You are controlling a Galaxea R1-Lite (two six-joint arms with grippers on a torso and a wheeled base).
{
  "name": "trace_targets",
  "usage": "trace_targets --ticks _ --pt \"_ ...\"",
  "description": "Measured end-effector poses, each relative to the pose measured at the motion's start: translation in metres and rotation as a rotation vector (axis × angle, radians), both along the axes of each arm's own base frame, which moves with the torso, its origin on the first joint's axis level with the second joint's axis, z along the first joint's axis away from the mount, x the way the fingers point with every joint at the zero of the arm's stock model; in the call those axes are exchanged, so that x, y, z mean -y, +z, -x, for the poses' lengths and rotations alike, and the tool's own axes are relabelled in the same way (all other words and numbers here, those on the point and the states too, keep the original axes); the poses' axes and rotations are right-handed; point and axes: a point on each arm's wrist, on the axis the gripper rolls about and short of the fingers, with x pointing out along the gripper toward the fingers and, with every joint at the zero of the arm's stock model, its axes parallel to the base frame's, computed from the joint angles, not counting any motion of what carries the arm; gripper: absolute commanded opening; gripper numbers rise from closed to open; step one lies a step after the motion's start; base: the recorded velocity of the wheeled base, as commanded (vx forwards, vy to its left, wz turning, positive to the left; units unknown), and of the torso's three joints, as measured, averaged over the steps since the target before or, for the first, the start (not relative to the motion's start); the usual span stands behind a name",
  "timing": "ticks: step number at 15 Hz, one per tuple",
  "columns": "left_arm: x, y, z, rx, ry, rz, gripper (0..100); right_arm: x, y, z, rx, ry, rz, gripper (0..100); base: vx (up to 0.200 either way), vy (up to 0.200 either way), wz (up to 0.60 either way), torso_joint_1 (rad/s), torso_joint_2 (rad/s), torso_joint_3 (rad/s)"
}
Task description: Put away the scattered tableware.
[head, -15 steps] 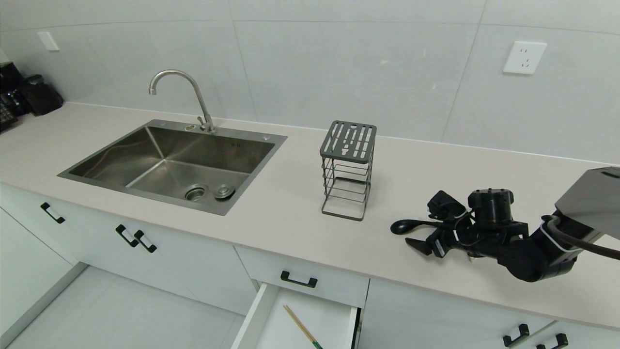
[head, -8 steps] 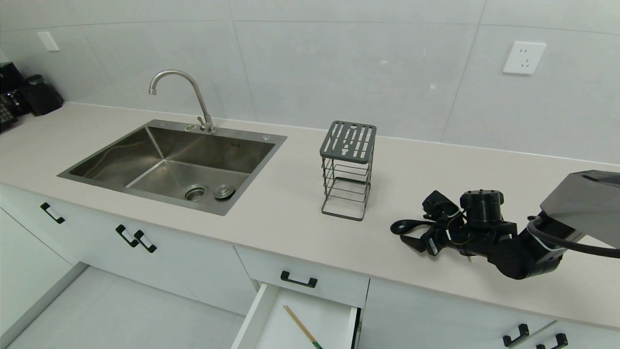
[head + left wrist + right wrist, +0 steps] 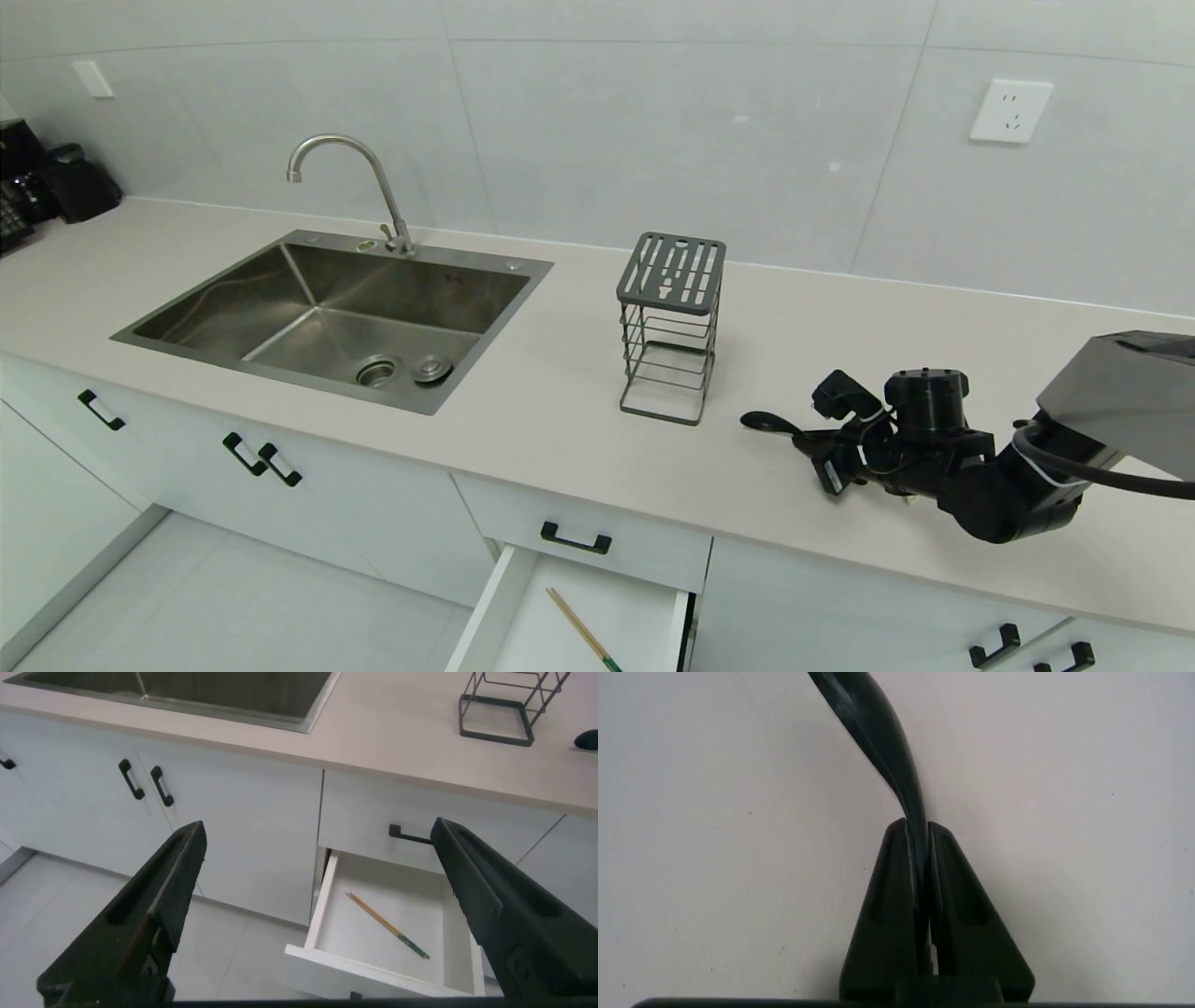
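The right gripper (image 3: pixel 920 840) is clamped narrow on the thin handle of a black spoon (image 3: pixel 878 728), the two fingers pressed flat against either side of it. In the head view the same gripper (image 3: pixel 825 446) sits low over the counter (image 3: pixel 560 420), to the right of the wire rack (image 3: pixel 670 327). The spoon (image 3: pixel 761 422) sticks out from it towards the rack, bowl end leading. Whether the bowl touches the counter or hangs just above it, I cannot tell.

The hold looks like the weak point. The grip is on a narrow, smooth handle with most of the spoon's length out in front, so a quick swing could let it pivot between the fingers or slide out. The rack stands near the bowl end, and a sweep to the robot's left at this height could clip it.

The likely destination is the drawer (image 3: pixel 504 607), pulled open below the counter's front edge with chopsticks (image 3: pixel 581 630) already lying in it (a pair or a single one, hard to say). A release too early or too far forward would drop the spoon to the floor.

The left gripper (image 3: pixel 318 831) is spread wide and holds nothing. It hangs in front of the cabinets, looking down on the drawer (image 3: pixel 313 919), so the two arms may crowd each other there.
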Motion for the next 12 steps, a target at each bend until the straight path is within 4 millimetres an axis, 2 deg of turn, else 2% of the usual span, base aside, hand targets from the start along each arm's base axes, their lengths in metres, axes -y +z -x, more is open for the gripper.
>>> trace_targets --ticks 5,8,12 --pt "0.000 0.000 0.000 0.000 0.000 0.000 100 -0.012 0.023 0.016 0.080 0.023 -0.008 0 0.000 0.000 0.00 0.000 0.00 0.000" --pt "0.000 0.000 0.000 0.000 0.000 0.000 100 -0.031 0.039 0.050 0.103 0.068 -0.010 0 0.000 0.000 0.00 0.000 0.00 0.000" --pt "0.000 0.000 0.000 0.000 0.000 0.000 100 -0.032 0.050 0.091 0.085 0.099 -0.014 0 0.000 0.000 0.00 0.000 0.00 0.000"
